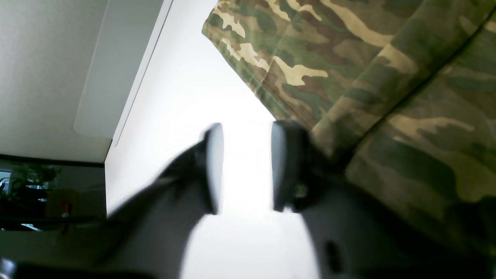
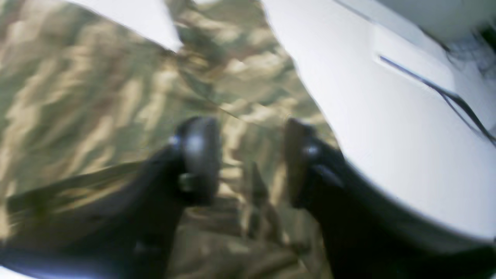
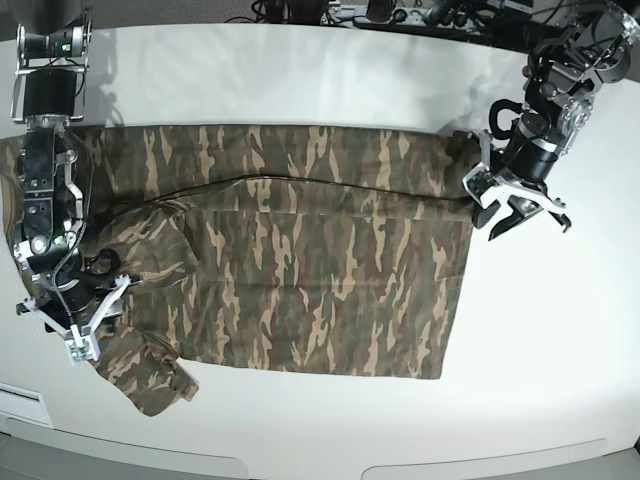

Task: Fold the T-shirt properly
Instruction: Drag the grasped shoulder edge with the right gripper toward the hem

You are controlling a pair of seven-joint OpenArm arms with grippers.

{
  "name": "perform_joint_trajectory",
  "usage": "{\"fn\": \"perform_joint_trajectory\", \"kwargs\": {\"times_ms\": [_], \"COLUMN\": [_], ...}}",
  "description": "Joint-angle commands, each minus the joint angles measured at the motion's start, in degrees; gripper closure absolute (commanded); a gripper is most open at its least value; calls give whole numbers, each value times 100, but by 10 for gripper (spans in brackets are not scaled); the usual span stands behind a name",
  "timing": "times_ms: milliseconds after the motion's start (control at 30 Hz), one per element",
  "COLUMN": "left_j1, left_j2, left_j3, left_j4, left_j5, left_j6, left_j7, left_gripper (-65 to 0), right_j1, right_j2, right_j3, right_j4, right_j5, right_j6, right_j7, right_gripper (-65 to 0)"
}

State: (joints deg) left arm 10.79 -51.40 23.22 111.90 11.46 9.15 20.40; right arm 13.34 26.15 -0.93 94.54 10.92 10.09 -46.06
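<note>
Heads up, your right wrist view is smeared with blur. The right gripper [image 3: 82, 330] hangs jaws apart, empty, over the T-shirt [image 3: 300, 255] sleeve near the table's [image 3: 560, 340] left edge. The left gripper [image 3: 520, 212] is spread too, holding nothing, just off the shirt's right edge.

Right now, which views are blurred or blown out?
Right wrist: heavy motion blur smears the T-shirt and right gripper. Left wrist: table overexposed, left gripper soft, camouflage sharp. Base: evenly lit, sharp.
</note>
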Motion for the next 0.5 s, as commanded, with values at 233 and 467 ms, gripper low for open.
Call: {"fn": "perform_joint_trajectory", "kwargs": {"times_ms": [233,467], "left_j1": [-52,-55], "left_j2": [-103,-133], "left_j3": [-52,-55], "left_j4": [870,1388], "left_j5": [-352,-903], "left_j6": [81,-1237], "left_j7": [-122,-103], "left_gripper": [0,0], "right_j1": [61,-686], "right_j2": [511,977], "right_j3": [291,848], "right_j4": [127,201], "right_j5": [275,1746], "right_j6": [151,1134], "right_j7": [-1032,-1491], "right_gripper": [0,0]}}
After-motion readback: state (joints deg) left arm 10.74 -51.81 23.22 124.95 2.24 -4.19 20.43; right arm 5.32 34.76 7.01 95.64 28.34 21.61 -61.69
